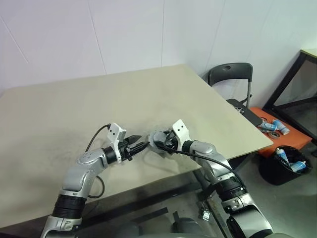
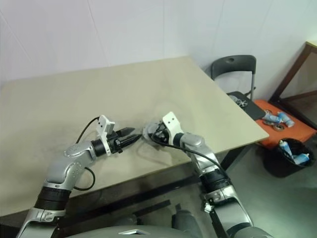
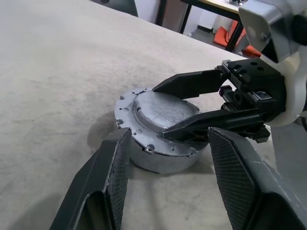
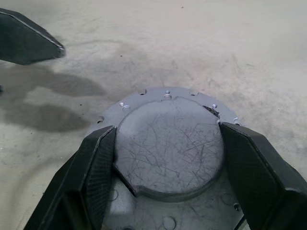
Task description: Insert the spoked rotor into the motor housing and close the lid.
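1. The right gripper point(image 4: 163, 158) has its jaws spread wide, one finger on each side of the lid point(image 4: 168, 148). The pads look to be at or just off the raised disc's rim; whether they actually press on it cannot be told.
2. The lid is a dull grey, scratched disc lying flat on top of the motor housing point(image 3: 158, 160), a short round metal body with a flange of small holes. No spoked rotor or windings are visible; they are presumably covered beneath the lid.
3. The left gripper point(image 3: 168, 158) has its jaws open and empty. It points at the housing from the left, with the housing just beyond its fingertips.
4. The housing stands on the desk point(image 1: 74, 114), near its front edge, between the two grippers.
5. The right arm is nearer: it is already astride the lid, reaching in from the right. Any seating or pressing of the lid probably falls to it, with the left ready to steady the housing.
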